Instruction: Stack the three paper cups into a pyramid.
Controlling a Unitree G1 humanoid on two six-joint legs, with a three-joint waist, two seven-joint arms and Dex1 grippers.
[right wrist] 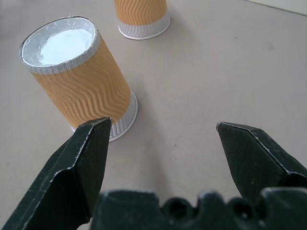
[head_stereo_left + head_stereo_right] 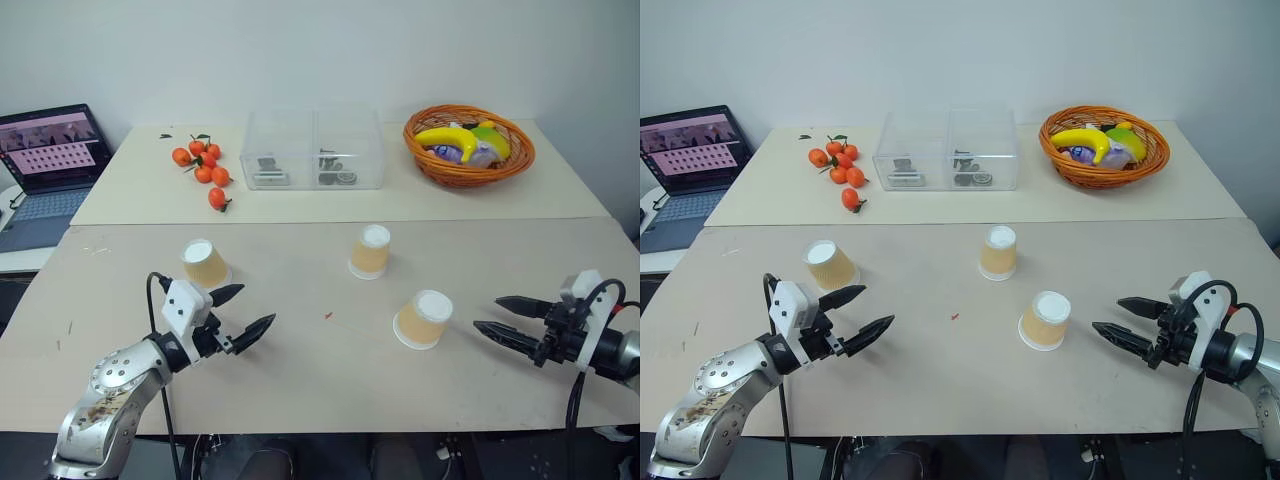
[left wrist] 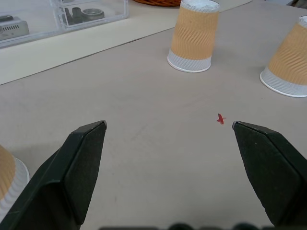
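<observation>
Three tan-orange paper cups stand upside down and apart on the near table: one at the left (image 2: 205, 263), one in the middle (image 2: 370, 251), one at the right (image 2: 423, 319). No pyramid stands. My left gripper (image 2: 258, 305) is open and empty, just right of and nearer than the left cup. Its wrist view looks past its fingers (image 3: 81, 158) to the middle cup (image 3: 193, 36) and the right cup (image 3: 290, 60). My right gripper (image 2: 486, 312) is open and empty, a short way right of the right cup (image 1: 81, 81), pointing at it.
On the far table are a cluster of tangerines (image 2: 203, 168), a clear plastic box (image 2: 312, 150) and a wicker basket (image 2: 468, 145) with a banana. A laptop (image 2: 50, 160) sits off to the left. A small red mark (image 2: 328, 316) lies between the grippers.
</observation>
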